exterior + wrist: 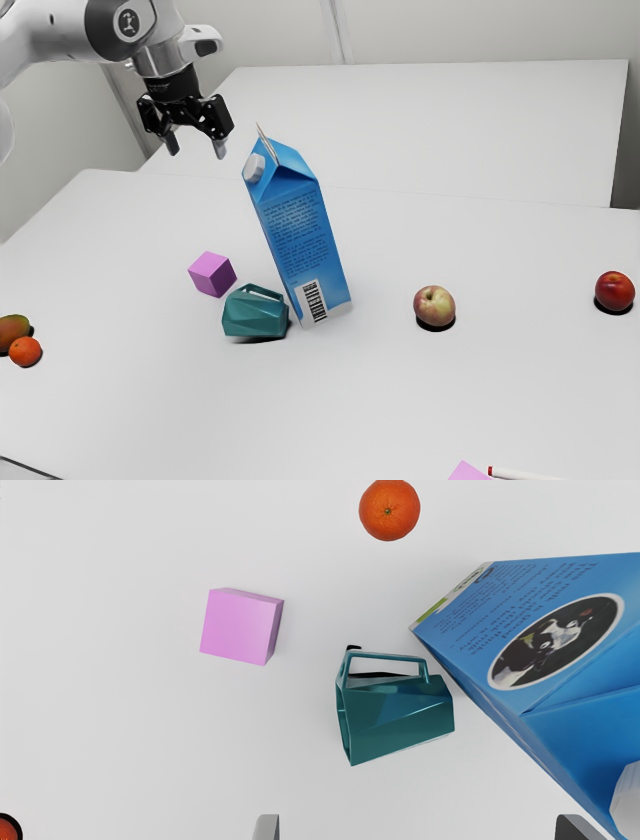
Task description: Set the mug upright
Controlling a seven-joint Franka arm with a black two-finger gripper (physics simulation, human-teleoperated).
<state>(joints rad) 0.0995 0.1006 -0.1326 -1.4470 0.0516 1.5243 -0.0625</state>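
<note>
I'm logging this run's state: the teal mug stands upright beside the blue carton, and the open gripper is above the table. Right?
Not quite: the teal mug lies on its side, as the wrist view shows, its mouth facing away from the blue carton. It is beside the carton, and the open gripper is above the table.

Mug (pixel 395 710): solid teal. Milk carton (pixel 575 680): blue, dark print, black-and-white barcode, white-rimmed oval with black-and-white cow; cap (pixel 254 168) white. Cube (pixel 237 625): plain pink-violet. Orange (pixel 390 510): orange. Apple (pixel 434 304): yellow blushed red. Mango (pixel 12 331): green into orange-red. Pen (pixel 525 474): white, red end. Table (pixel 350 400): plain off-white. Gripper (pixel 196 149): black, grey tips.
</note>
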